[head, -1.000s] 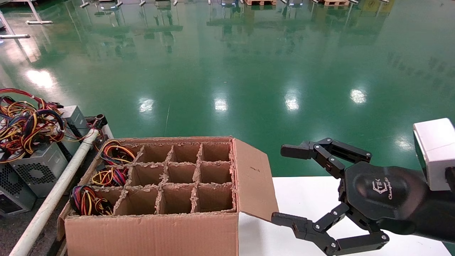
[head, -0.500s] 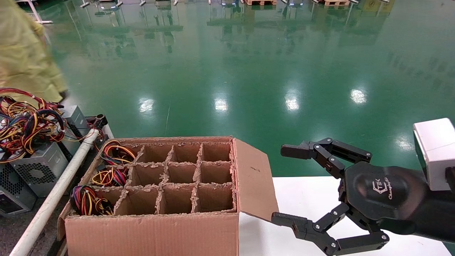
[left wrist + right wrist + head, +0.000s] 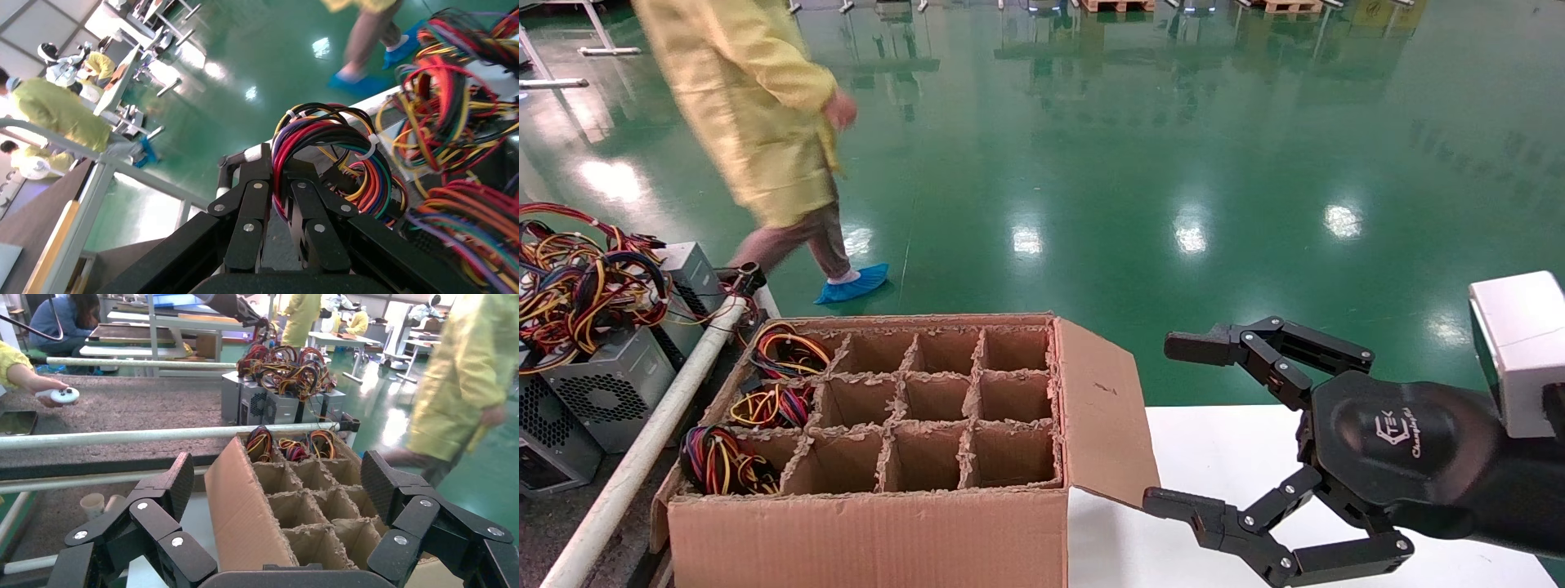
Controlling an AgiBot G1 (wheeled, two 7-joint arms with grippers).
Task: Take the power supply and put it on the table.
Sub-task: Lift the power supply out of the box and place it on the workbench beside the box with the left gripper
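the cardboard box (image 3: 870,457) sits at the left end of the table (image 3: 1222,457), with wire bundles (image 3: 764,408) in its leftmost cells. left of it, beyond a pipe (image 3: 641,457), stand power supplies (image 3: 601,384). the right gripper (image 3: 1164,425) hovers over the table, right of the box

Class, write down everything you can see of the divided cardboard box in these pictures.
The cardboard box is brown corrugated card, open at the top, with one flap folded outward, sloping down over the white table. Ragged-edged card dividers split it into twelve cells, four across and three deep. The three cells on the robot's left hold red, yellow and black wire bundles; the other nine look empty. No gripper touches it.
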